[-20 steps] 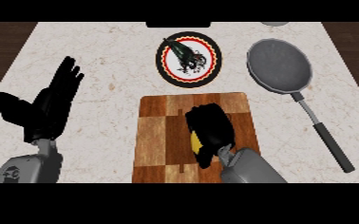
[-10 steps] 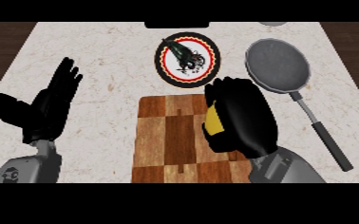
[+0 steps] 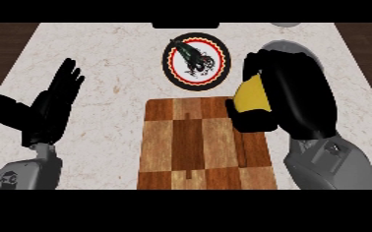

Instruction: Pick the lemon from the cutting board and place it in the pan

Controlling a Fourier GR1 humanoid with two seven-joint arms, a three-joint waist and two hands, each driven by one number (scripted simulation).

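The right hand curls around the lemon, grasping it above the cutting board's right edge; its long axis cannot be told. The pan shows just behind the hand. The left hand rests open, left of the board.

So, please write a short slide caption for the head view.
Right robot hand holds the lemon above the cutting board's corner, near the pan.
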